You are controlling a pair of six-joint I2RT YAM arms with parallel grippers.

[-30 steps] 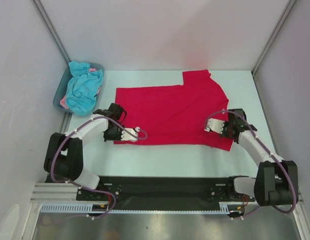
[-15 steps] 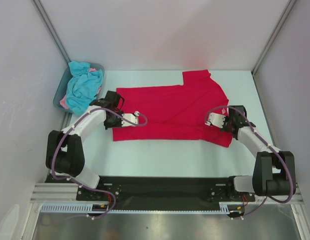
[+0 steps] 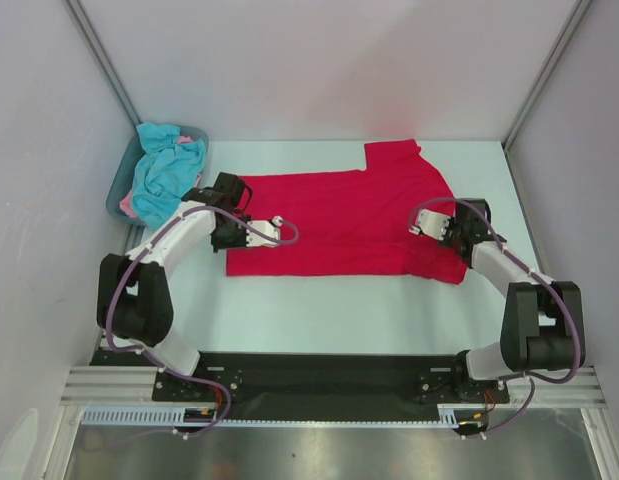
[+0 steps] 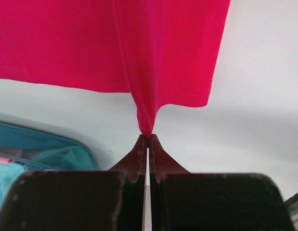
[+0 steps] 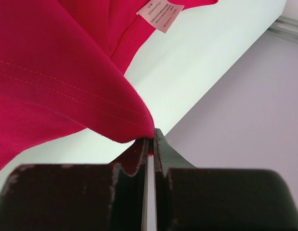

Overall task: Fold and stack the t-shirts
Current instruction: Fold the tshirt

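red t-shirt [image 3: 339, 222] spread mid-frame on the surface [image 3: 319, 300], left end effector [image 4: 148, 138] and right end effector [image 5: 151, 137] each clenched on a thin pinch of its lower corners; risk: an uneven pull could slip the cloth free mid-fold.

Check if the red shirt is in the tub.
No, the red shirt lies spread on the table, outside the tub.

Top external: high above the near edge, looking down on the whole table [image 3: 319, 300] | 2 wrist views: close, low | Shared: edges of the red t-shirt [image 3: 339, 220]
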